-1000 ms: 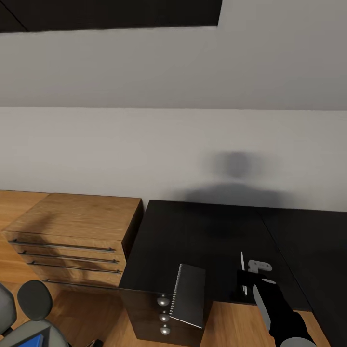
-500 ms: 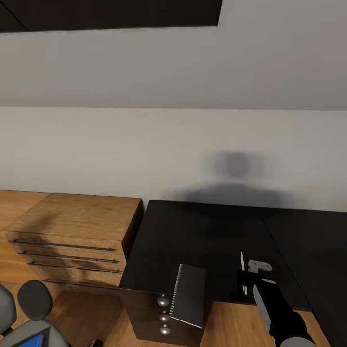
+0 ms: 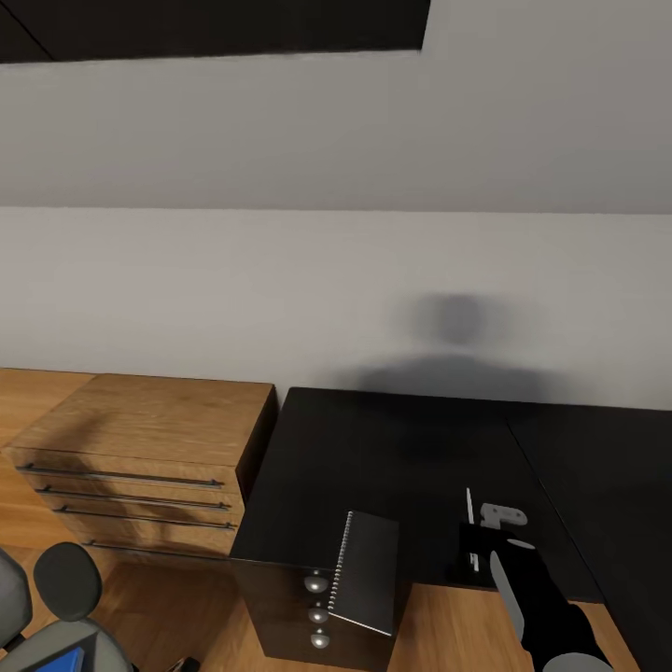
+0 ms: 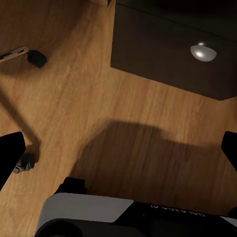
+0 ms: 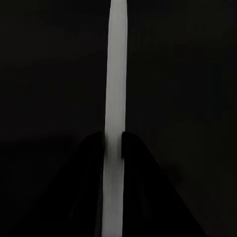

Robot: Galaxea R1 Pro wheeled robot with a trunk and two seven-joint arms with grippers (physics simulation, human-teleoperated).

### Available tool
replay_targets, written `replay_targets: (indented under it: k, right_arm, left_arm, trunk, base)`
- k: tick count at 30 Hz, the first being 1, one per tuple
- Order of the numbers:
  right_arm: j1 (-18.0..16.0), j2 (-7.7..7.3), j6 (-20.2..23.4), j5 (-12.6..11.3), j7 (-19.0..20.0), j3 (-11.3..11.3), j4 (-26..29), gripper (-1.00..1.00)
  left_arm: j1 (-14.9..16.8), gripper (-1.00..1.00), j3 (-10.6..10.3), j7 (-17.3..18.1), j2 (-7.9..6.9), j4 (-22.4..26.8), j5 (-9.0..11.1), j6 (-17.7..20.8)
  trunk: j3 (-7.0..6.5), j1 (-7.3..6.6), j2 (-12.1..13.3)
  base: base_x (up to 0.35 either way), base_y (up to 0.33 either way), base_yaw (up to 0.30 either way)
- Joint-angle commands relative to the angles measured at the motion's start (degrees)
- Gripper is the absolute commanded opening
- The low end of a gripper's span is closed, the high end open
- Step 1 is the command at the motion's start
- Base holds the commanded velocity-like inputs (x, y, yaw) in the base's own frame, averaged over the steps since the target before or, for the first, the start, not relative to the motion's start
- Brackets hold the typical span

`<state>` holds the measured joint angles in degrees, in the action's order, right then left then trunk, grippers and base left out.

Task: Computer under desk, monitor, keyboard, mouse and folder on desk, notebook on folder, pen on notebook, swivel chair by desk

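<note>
The black bench (image 3: 401, 448) is stretching along the wall with the wooden dresser (image 3: 140, 448) butting against its left end, and down at the bench's front left corner the notebook (image 3: 366, 571) is lying flat above the drawer knobs, overhanging the front edge, its wire spiral facing the dresser side. The swivel chair (image 3: 47, 607) is peeking in off the bench's left end, well apart from it, with a sliver of the blue folder (image 3: 61, 664) showing on its seat. Now the key relation: the right pincer (image 3: 471, 551) is hovering at the bench's front edge just beside the notebook, toward the bench's right end, and it is gripping the pen (image 5: 114, 113). In the right wrist view the two dark fingers (image 5: 94, 148) are pressing on either side of the pale stick, which is running straight out ahead between them, long axis in line with the pincer. The right arm is clearly the nearer one. The left pincer (image 4: 118, 153) is hanging spread wide above the wooden floor (image 4: 69, 98) near the drawer unit, holding nothing. The pen is looking thin, smooth, silver-white.
</note>
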<state>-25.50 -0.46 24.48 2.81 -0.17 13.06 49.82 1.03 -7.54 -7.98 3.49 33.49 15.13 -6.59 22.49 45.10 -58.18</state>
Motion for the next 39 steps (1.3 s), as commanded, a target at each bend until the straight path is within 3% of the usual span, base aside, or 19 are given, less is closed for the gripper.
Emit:
replay_targets:
  k: [1, 39]
  right_arm:
    - [0.0, -0.02, 0.4, 0.2, 0.0, 0.0, -0.1, -1.0]
    - [0.0, -0.85, 5.4, 0.0, 0.1, 0.1, 2.9, -1.0]
  left_arm:
    - [0.1, 1.0, -0.5, -0.5, -0.06, 0.0, 0.6, -0.3]
    - [0.0, 1.0, -0.5, -0.4, -0.06, 0.0, 0.6, -0.3]
  trunk:
    - [0.07, 0.01, 0.0]
    - [0.07, 0.01, 0.0]
  base:
    - [0.0, 0.0, 0.0]
    - [0.0, 0.0, 0.0]
